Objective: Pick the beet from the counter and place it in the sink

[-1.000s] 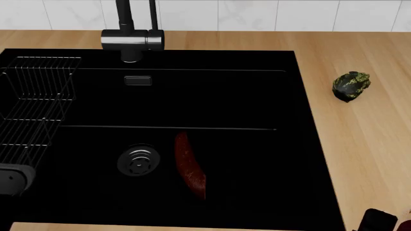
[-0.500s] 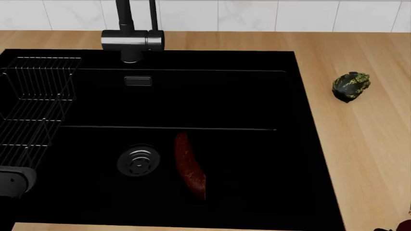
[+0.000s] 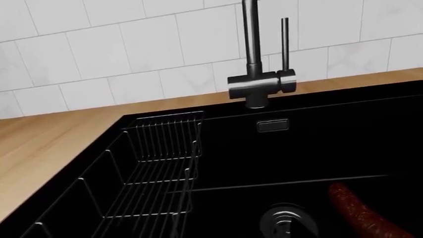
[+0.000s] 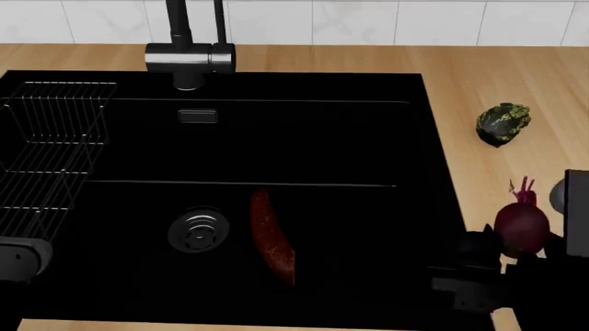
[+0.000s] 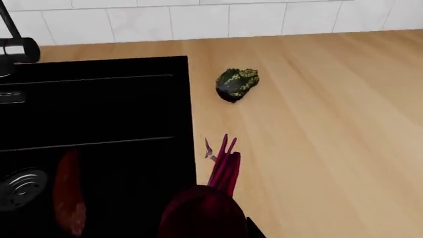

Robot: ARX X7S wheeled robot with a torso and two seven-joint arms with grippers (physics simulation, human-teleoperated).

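The beet [image 4: 522,227], a small dark maroon root with a pinkish stem tuft, has come into the head view at the near right, where half a second ago only a sliver of it showed. It now sits just right of the sink's right rim, over the counter [image 4: 515,165], with the right gripper [image 4: 511,252] closed around it; dark gripper parts show on both sides and below it. In the right wrist view the beet fills the near edge, stem pointing away from the camera. This suggests the pick is done and the beet is being carried toward the basin; whether it is fully clear of the counter cannot be told.

The sink [image 4: 432,138] is a large matte black basin to the beet's left. Inside it lie an elongated red vegetable [image 4: 272,238] and, just left of that, a round metal drain [image 4: 197,229]. A wire rack [image 4: 51,152] hangs along the sink's left side, and a dark faucet [image 4: 189,58] stands at its far rim.

A lumpy green-yellow vegetable [image 4: 503,123] rests on the counter, farther back than the beet and apart from it.

The left gripper [image 4: 21,258] shows only as a grey edge at the near left; how far it is open cannot be told.

White wall tiles [image 4: 368,21] run behind the light wood-grain counter.
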